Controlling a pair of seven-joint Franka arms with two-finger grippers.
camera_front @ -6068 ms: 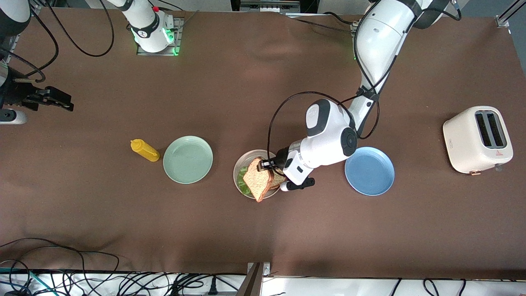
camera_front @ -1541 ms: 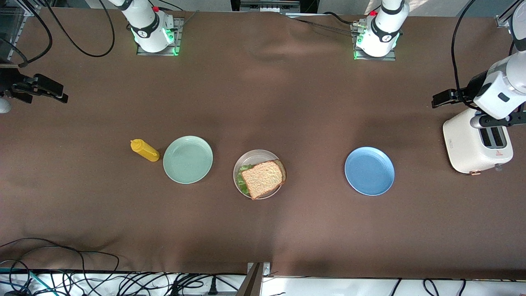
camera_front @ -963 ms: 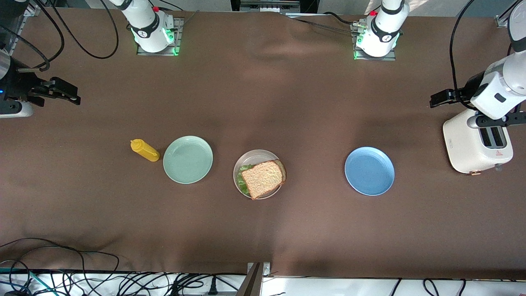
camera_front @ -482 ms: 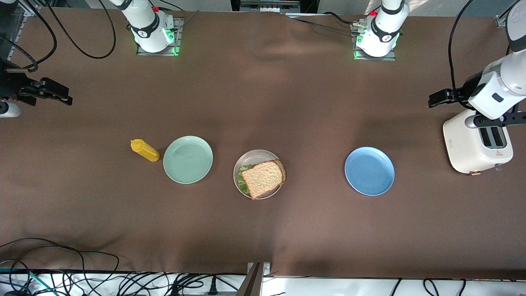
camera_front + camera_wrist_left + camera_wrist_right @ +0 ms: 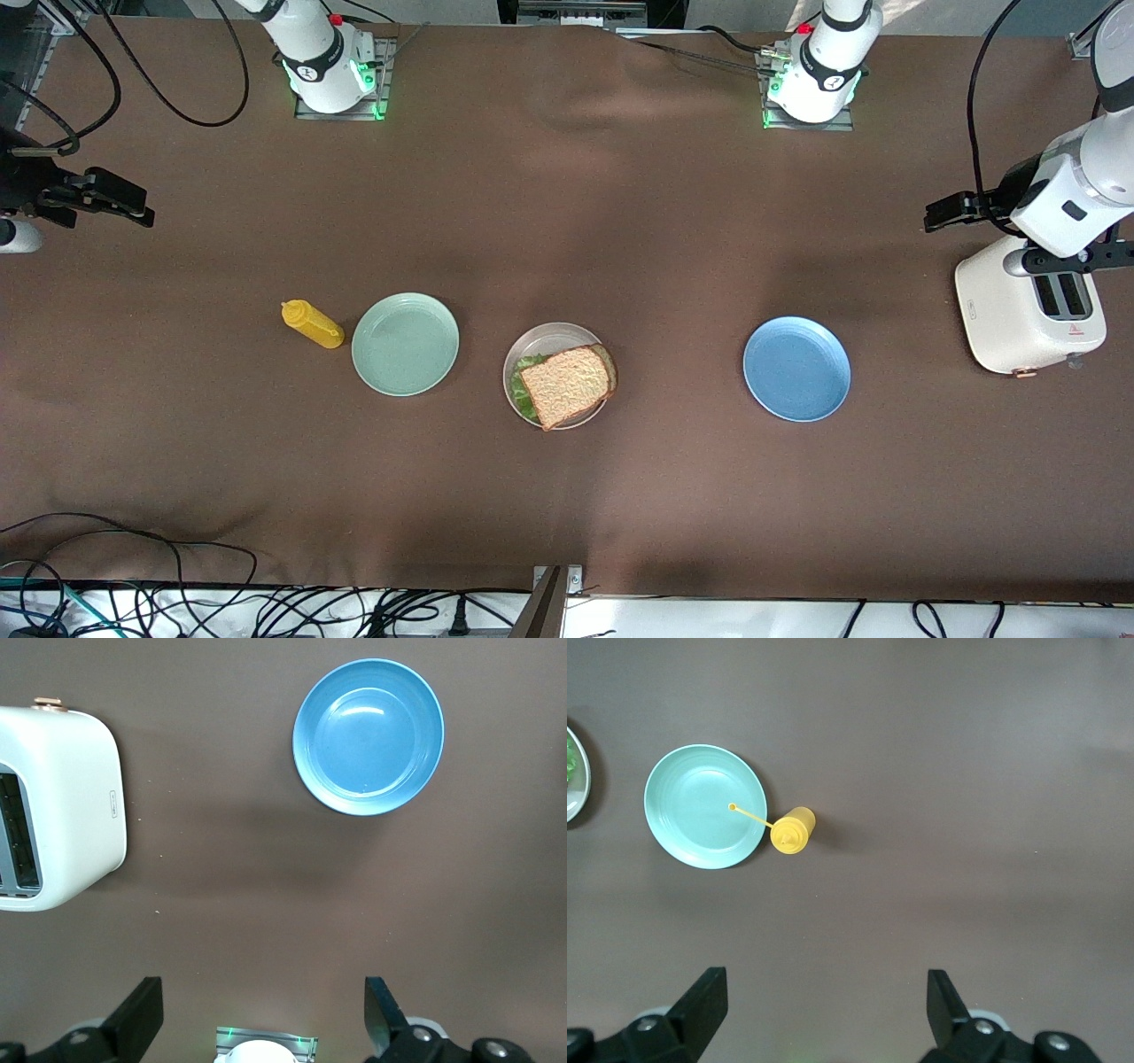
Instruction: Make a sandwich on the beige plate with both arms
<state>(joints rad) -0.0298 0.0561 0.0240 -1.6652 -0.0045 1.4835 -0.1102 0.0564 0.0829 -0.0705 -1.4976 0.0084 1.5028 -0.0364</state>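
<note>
Sandwich rests on beige plate — left gripper, right gripper spread, empty, at table ends.

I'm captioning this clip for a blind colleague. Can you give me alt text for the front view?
A sandwich sits on a beige plate at mid-table, between a green plate and a blue plate. Both arms wait at the table's ends, left gripper and right gripper open and empty.

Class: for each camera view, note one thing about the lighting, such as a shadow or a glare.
Front view: soft, broad shadows on the brown tablecloth, none with hard edges. Left wrist view: pale highlights inside the blue plate and a dim shadow beside the toaster. Right wrist view: the mustard bottle casts a faint shadow.
</note>
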